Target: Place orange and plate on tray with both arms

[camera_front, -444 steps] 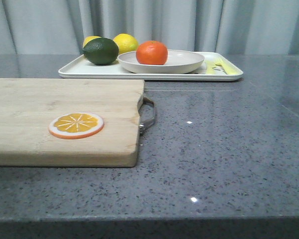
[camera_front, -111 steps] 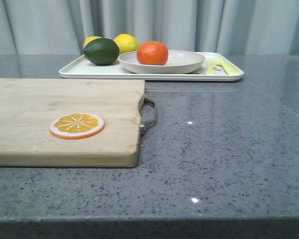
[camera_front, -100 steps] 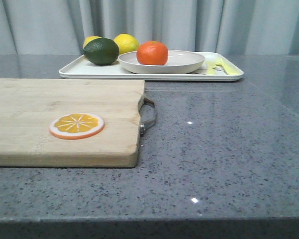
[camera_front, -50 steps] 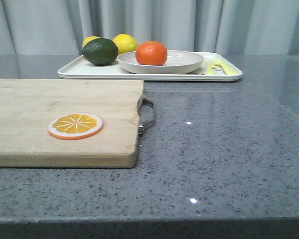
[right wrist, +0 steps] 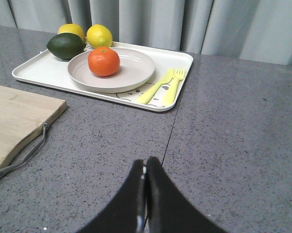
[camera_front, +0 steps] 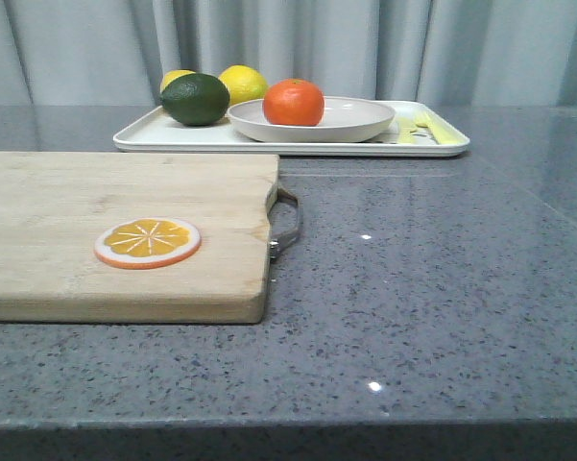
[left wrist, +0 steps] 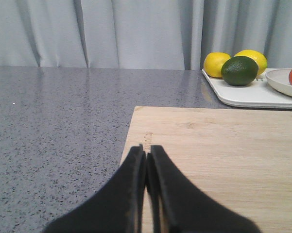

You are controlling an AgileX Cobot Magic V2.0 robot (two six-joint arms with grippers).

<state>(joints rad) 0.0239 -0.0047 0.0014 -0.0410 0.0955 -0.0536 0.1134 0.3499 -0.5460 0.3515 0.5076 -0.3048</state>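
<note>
Orange (camera_front: 293,102): sits in the plate, toward its left side; round, glossy and firm-looking, so likely to roll or slip under a narrow pinch. Best taken across its widest part, from above.
Plate (camera_front: 350,123): rests on the tray, mid-length; shallow, stiff, probably light but breakable if ceramic. The raised rim at its right edge is the only real hold.
Tray (camera_front: 134,136): lies at the far side of the counter (camera_front: 432,279), also carrying two lemons, a dark green avocado (camera_front: 195,99) and yellow cutlery (right wrist: 166,86) at its right end.
Task state: by how things lie, both pieces already appear placed.
Left gripper (left wrist: 146,154): fingers pressed together, empty, above the near wooden cutting board (camera_front: 125,206).
Right gripper (right wrist: 146,166): fingers pressed together, empty, over bare counter, well apart from the tray.
</note>
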